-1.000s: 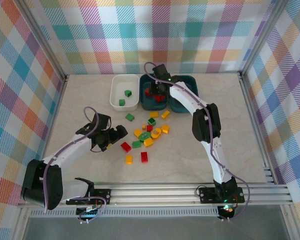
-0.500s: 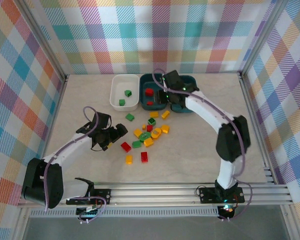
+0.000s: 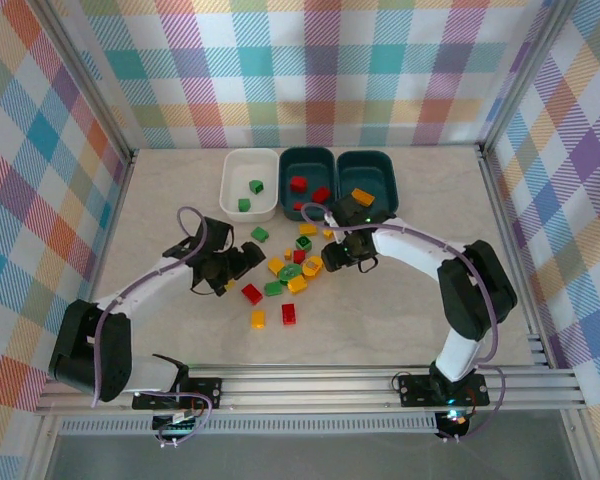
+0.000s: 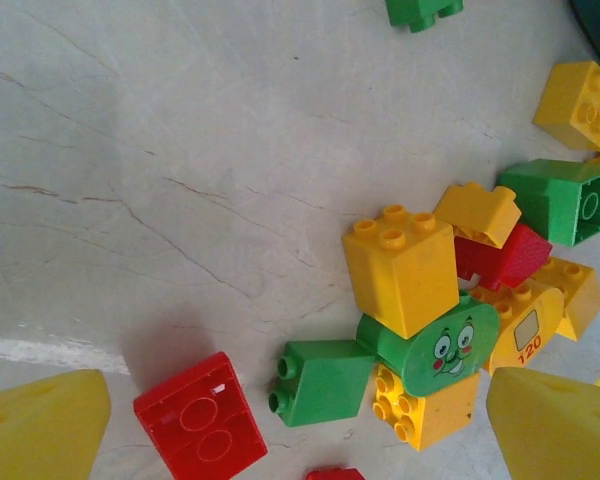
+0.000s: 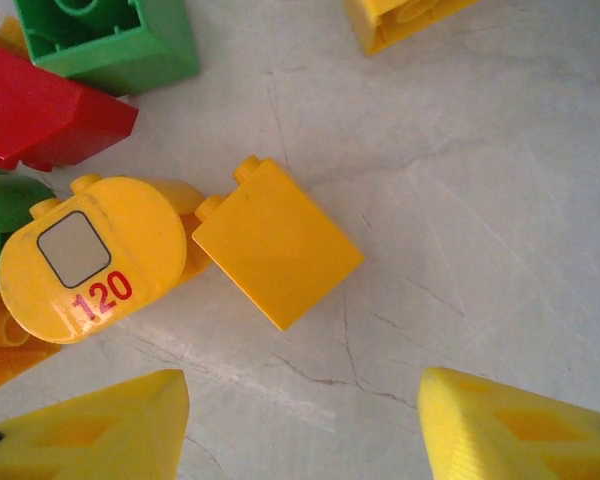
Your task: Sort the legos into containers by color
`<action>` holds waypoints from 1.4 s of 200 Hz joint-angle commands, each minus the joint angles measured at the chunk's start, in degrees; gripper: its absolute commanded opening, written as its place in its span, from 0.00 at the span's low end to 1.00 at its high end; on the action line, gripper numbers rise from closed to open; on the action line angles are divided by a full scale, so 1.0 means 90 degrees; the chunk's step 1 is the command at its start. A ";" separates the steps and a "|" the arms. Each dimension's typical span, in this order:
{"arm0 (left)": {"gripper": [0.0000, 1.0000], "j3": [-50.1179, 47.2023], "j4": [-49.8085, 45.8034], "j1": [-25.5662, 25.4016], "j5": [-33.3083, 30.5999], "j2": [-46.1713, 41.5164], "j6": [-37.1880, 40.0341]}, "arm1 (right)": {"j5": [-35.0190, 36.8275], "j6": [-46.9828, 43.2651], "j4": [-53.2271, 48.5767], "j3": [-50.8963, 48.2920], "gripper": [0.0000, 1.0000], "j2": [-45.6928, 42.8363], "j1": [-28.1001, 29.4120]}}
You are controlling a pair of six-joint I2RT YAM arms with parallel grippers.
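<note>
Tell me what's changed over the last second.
The right gripper has swung back from over the middle teal tub to the pile, jaws open above a yellow brick. The left gripper edged toward the pile, still open. The tubs and loose bricks stayed put.

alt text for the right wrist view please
The right gripper hangs open over a yellow brick on the pale table. Near it lie a rounded yellow piece marked 120, a red brick and a green brick.
</note>
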 commanded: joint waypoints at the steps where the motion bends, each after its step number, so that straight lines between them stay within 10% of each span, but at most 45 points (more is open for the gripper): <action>1: 0.96 0.0251 -0.0104 -0.0087 0.0077 0.0000 -0.0024 | -0.0270 -0.0297 -0.0070 0.0229 0.63 0.0480 -0.0013; 116: 0.97 0.0347 -0.0263 -0.0087 -0.0003 -0.0240 0.0137 | 0.0688 -0.0421 0.0681 0.1052 0.62 0.1640 -0.0034; 194: 0.97 0.0354 -0.0340 -0.0101 -0.0038 -0.0285 0.0155 | 0.0309 -0.0115 0.0736 0.0682 0.30 0.0661 -0.0076; 280: 0.97 0.1224 -0.0435 -0.0585 0.0346 0.0411 0.0540 | -0.0109 0.0940 -0.0146 0.3214 0.32 0.1630 -0.2111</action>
